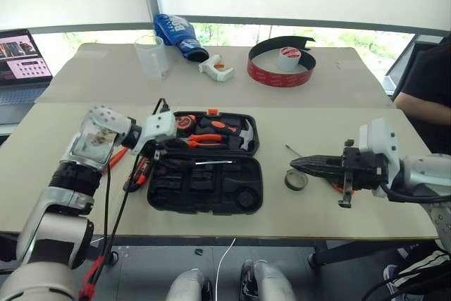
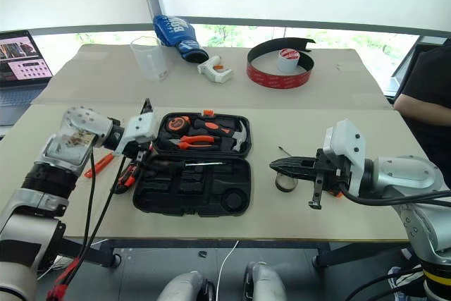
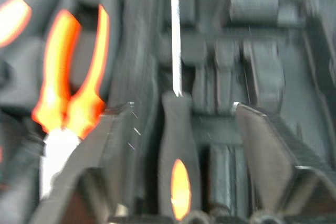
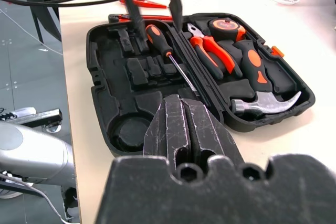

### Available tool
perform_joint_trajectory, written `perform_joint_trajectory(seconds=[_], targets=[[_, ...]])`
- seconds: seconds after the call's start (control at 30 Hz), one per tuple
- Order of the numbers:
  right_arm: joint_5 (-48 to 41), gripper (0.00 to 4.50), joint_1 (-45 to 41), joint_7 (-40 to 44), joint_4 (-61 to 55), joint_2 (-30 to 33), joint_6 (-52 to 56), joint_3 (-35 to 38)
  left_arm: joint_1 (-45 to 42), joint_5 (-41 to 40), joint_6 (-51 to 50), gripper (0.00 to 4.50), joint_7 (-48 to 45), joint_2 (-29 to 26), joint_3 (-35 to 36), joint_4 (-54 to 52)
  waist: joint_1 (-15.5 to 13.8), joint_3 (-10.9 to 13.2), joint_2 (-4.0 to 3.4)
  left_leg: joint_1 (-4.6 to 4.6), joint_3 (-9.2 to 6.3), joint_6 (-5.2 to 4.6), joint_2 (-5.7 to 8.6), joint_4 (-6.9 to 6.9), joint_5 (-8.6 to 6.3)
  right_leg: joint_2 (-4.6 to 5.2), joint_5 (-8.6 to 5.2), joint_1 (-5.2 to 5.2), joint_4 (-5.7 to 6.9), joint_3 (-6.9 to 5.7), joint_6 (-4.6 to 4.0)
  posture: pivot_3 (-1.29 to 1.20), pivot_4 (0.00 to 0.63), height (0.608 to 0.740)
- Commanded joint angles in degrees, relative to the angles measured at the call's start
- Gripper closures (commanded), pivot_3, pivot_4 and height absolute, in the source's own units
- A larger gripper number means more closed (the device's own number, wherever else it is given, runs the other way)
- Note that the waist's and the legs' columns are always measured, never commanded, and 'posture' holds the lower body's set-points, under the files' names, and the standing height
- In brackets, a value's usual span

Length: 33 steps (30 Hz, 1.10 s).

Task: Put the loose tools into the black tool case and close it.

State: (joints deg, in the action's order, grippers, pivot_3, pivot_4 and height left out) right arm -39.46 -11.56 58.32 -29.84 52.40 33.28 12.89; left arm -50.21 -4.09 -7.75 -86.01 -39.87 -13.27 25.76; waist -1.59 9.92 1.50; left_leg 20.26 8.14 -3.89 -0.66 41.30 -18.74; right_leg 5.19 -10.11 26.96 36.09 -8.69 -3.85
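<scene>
The flat black plastic hinged tool case [image 1: 204,174] lies open near the front edge of the beige table [image 1: 366,216]. A black-and-orange-handled screwdriver [image 4: 164,48] lies in its front half. The small dark tape roll [image 1: 296,179] lies to its right, and a slim orange utility knife to its left. The big red-and-black tape coil [image 1: 280,70] sits towards the back edge.

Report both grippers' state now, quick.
Left gripper: open, fingers straddling the screwdriver lying in the black tool case, not gripping it.
Right gripper: shut, holding nothing.
</scene>
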Motion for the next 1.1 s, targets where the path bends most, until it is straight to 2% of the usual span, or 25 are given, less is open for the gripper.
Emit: perform_joint_trajectory(seconds=[0.03, 0.17, 0.6, 0.87, 0.97, 1.1], targets=[[-0.5, 4.50, -0.2, -0.6, -1.3, -0.1, -1.3, 1.9, -1.0, 0.5, 1.6, 2.97, 0.7, 1.2, -0.3, 1.0, 0.0, 0.0, 0.00, 0.01, 0.00, 0.00, 0.00, 0.00, 0.00, 0.00, 0.00, 0.00, 0.00, 0.00, 0.00, 0.00, 0.150, 0.727], [-0.4, 4.50, -0.3, -0.6, -1.2, 0.1, -1.3, 1.9, -1.1, 2.4, 4.6, 4.47, 1.3, 2.8, -2.0, 3.7, 0.2, 0.0, 0.00, 0.00, 0.03, 0.00, 0.00, 0.00, 0.00, -0.03, 0.00, 0.00, 0.00, 0.00, 0.00, 0.00, 0.150, 0.727], [-0.2, 4.50, 1.4, -1.5, -1.3, -0.3, -1.8, 2.0, 0.0, 4.6, 6.6, 4.49, 0.0, 1.2, -3.0, 4.1, 0.3, 0.0, 0.01, 0.00, 0.02, -0.01, -0.01, 0.03, 0.00, -0.03, 0.00, 0.00, 0.00, 0.00, -0.01, 0.00, 0.150, 0.727], [-0.4, 4.50, 0.5, -1.9, -1.1, -0.4, -1.4, 1.3, 1.4, 13.1, 15.4, 4.49, 8.3, 3.5, -8.0, 8.1, 0.0, 0.0, -0.02, -0.21, -0.02, -0.02, -0.01, 0.04, -0.01, -0.02, 0.00, -0.26, -0.01, 0.01, -0.01, 0.00, 0.150, 0.727], [-0.3, 4.50, 0.8, -1.8, -1.2, -0.1, -1.3, 1.6, 1.7, 12.4, 15.4, 4.49, 7.9, 4.1, -7.9, 8.3, -0.2, -0.1, -0.08, -0.67, -0.03, -0.21, -0.02, -0.02, -0.15, 0.00, -0.01, -0.64, -0.08, 0.01, 0.02, 0.00, 0.150, 0.727], [-0.2, 4.50, 2.5, -2.8, -1.3, 0.4, -0.5, 3.7, 1.3, 7.9, 10.5, 4.49, 5.9, 3.4, -4.5, 6.0, -0.3, -0.1, -0.07, -0.69, -0.02, -0.29, -0.02, -0.01, -0.19, 0.01, -0.01, -0.66, -0.09, 0.04, 0.05, 0.00, 0.150, 0.727]])
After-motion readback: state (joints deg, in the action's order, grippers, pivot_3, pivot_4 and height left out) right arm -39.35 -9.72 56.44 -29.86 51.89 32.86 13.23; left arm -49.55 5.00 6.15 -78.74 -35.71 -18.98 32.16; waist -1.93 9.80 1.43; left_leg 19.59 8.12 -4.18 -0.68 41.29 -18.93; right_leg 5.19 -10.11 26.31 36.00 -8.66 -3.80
